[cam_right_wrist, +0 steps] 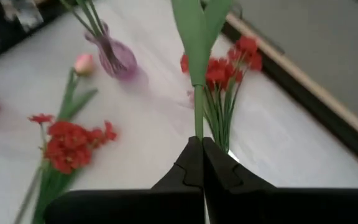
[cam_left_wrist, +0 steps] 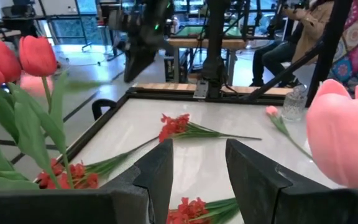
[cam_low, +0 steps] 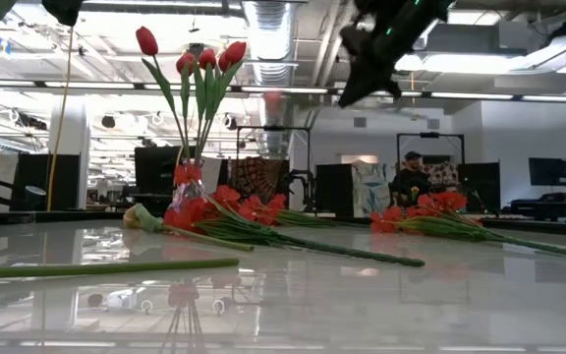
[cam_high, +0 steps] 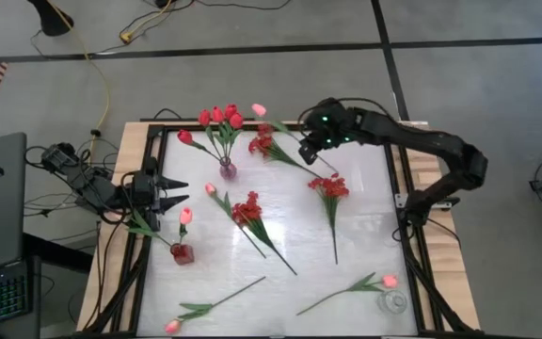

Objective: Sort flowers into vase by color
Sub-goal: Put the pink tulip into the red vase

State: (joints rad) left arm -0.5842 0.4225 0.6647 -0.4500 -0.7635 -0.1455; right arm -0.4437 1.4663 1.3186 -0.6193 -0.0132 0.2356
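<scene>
Right hand [cam_high: 310, 149], pinching a pink tulip [cam_high: 260, 110] by its green stem above the counter's far edge, should keep the stem upright and clear the red tulips [cam_high: 220, 116] in the purple vase [cam_high: 227, 170].

Red tulips [cam_high: 220, 117] stand upright in a purple glass vase [cam_high: 227, 170] near the table's far edge; one pink tulip [cam_high: 185, 216] stands in a red vase [cam_high: 183, 253] by the left side; another pink tulip [cam_high: 260, 110] hangs above the table, its green stem [cam_right_wrist: 198, 118] pinched; three sprays of small red blossoms [cam_high: 247, 209] lie flat mid-table; further pink tulips [cam_high: 389, 280] lie along the near edge beside a clear vase [cam_high: 393, 302].
</scene>
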